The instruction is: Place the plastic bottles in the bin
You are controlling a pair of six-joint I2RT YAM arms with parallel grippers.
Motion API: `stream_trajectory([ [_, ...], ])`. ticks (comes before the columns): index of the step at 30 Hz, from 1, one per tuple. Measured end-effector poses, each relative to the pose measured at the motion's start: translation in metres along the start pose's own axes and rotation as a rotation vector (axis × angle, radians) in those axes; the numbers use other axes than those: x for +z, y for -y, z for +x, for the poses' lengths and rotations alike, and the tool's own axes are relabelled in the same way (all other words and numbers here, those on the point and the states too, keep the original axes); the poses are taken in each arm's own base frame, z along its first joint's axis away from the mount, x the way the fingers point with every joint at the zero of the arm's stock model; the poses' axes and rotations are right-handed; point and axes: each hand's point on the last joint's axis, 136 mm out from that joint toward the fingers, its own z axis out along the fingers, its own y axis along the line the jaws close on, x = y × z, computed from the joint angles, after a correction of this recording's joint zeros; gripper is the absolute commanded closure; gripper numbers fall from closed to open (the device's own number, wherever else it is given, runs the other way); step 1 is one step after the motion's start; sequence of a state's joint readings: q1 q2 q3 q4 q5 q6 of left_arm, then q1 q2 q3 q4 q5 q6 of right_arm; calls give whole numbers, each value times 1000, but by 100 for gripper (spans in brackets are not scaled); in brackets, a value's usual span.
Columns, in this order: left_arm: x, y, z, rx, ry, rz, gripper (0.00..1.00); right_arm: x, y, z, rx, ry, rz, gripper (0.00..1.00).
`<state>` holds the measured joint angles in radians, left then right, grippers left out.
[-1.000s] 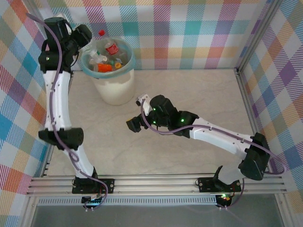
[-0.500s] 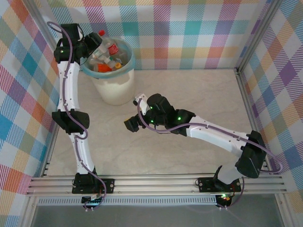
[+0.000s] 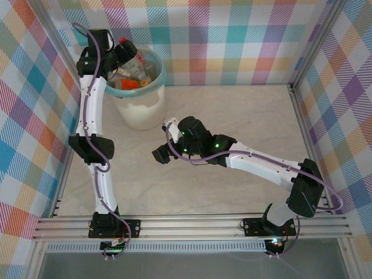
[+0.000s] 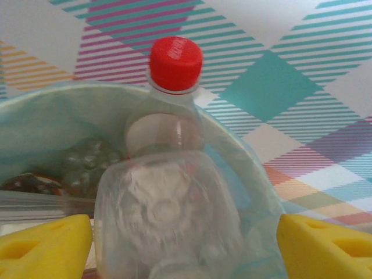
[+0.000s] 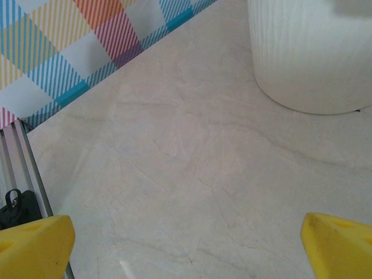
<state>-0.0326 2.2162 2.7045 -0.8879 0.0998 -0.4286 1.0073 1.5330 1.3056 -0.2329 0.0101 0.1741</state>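
Note:
A clear plastic bottle is between the yellow fingers of my left gripper. There is a gap on each side, so the jaws are open round it. It is inside the cream bin, whose teal bag shows behind it. Several more bottles lie inside the bin. My left gripper is at the bin's upper left. My right gripper hovers open over bare table, below the bin, with nothing between its fingers.
The ribbed bin wall stands close ahead of my right gripper. Checked cloth walls close the back and sides. An aluminium rail runs along the near edge. The marble tabletop stretches right of the bin.
My left arm has swung right, moving over the bin's rim, and its jaws have widened off the bottle. My right arm has crept slightly left.

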Motion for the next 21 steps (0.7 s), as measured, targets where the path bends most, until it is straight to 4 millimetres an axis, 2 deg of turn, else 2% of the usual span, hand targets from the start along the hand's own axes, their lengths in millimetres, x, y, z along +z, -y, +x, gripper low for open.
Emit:
stream_trajectory([
  [5, -20, -10, -20, 14, 88, -87, 19, 0, 0, 2, 1, -7, 1, 0],
  [9, -51, 0, -40, 42, 162, -82, 30, 0, 0, 2, 1, -7, 1, 0],
  [12, -59, 8, -47, 63, 187, -51, 37, 0, 0, 2, 1, -7, 0, 0],
  [16, -43, 14, -35, 89, 142, -22, 41, 0, 0, 2, 1, -9, -2, 0],
  [21, -1, 16, 0, 124, 40, -10, 42, 0, 0, 5, 2, -20, -1, 0],
])
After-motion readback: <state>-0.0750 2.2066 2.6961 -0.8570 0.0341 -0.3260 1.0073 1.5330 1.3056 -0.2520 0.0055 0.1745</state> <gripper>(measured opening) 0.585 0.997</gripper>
